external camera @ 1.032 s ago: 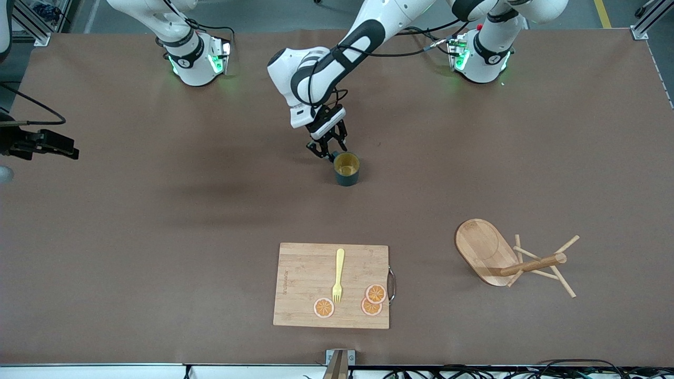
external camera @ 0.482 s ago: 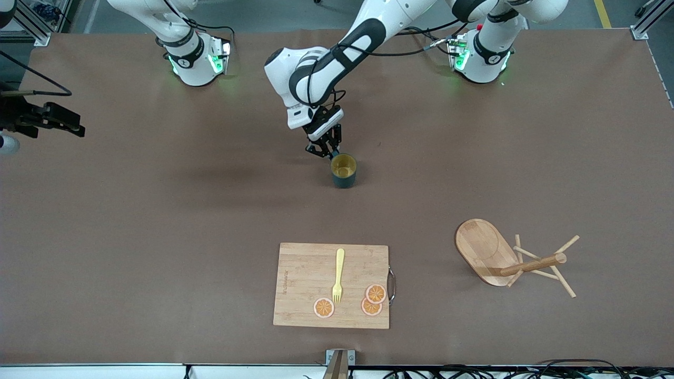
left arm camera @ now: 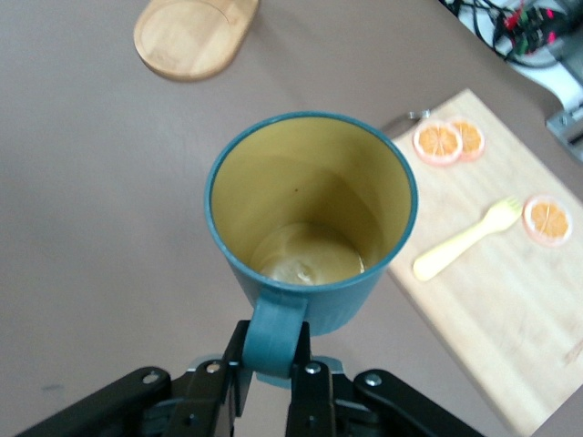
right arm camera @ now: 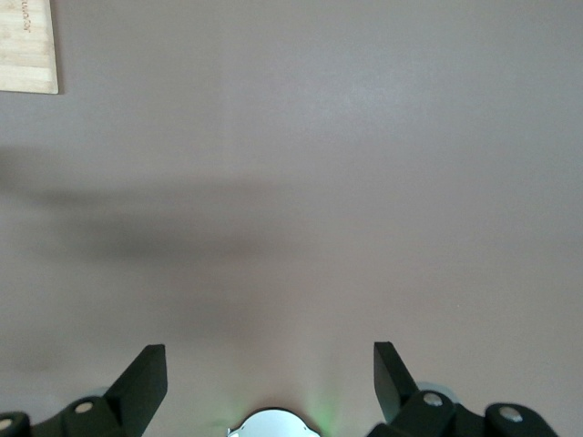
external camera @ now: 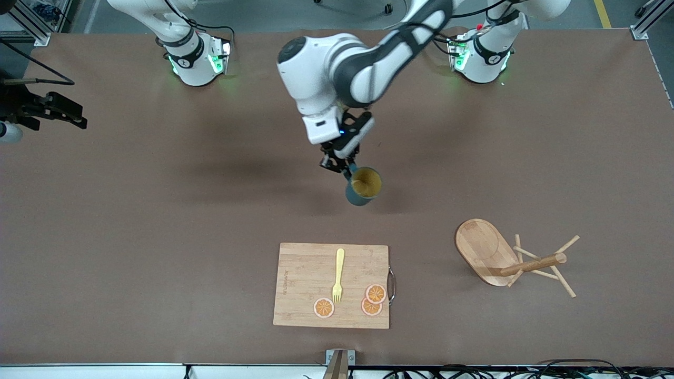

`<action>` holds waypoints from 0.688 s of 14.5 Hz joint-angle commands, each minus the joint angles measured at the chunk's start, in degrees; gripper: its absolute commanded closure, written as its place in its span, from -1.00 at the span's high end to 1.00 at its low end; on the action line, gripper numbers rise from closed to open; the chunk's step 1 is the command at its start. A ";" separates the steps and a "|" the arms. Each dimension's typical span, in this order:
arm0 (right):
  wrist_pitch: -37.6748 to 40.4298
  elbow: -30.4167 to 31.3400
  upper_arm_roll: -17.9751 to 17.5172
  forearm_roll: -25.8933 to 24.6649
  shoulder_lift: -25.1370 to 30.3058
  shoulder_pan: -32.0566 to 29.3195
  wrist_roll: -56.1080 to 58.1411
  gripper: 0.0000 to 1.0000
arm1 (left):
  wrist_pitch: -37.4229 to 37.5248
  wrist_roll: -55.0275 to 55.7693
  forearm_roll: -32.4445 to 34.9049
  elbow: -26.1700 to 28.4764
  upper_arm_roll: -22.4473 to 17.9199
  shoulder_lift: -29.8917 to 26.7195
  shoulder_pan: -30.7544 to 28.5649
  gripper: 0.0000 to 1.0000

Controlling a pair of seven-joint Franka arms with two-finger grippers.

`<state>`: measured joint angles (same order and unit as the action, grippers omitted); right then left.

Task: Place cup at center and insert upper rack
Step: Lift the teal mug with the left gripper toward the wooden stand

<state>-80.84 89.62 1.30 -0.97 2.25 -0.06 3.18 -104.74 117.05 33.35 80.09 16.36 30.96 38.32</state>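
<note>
Cup [external camera: 363, 186] held by left gripper [external camera: 341, 164], clear of the worktop [external camera: 158, 210] and over its middle, the shadow under it offset on the brown surface. Grasp is on the handle: in the left wrist view the fingers [left arm camera: 239, 375] are clamped on either side of the teal handle, and the cup [left arm camera: 311, 218] body projects straight out past the fingertips. Mouth is open toward that camera, ochre inside visible down to the bottom. In the front view the cup is tilted, mouth up and angled toward the camera, hanging just below the gripper in frame.

Left arm reaches in from its base and bends over the worktop centre.

Right gripper [external camera: 50, 108] is at the worktop edge at the right arm's end, waiting; its fingers [right arm camera: 146, 382] are spread wide with nothing between them, bare worktop in view.

Rack [external camera: 513, 258] lies on its side, near the left arm's end, nearer the front camera than the cup and well apart from it. Oval base is tipped up on edge, post pointing toward the left arm's end, pegs splayed on the worktop.

Board [external camera: 331, 285] lies flat, nearer the camera than the cup. On it: a yellow fork [external camera: 338, 275] and three orange slices [external camera: 376, 293], two of them overlapping by the metal handle.
</note>
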 commanded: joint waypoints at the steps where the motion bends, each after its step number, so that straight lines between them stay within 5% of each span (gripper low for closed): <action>1: 0.15 2.49 -0.07 -0.18 3.63 -0.03 -0.81 1.00 | -1.42 -6.54 -6.52 1.83 0.69 -4.23 -7.61 -0.99; 10: 1.47 2.32 0.45 0.35 7.33 -0.12 -0.63 1.00 | -3.80 -28.35 -35.24 -2.47 1.04 -8.37 -28.98 -0.99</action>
<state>-78.74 89.88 1.60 -0.97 7.64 -0.20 3.12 -108.30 91.92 3.94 78.20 16.64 23.25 12.73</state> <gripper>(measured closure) 0.000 0.793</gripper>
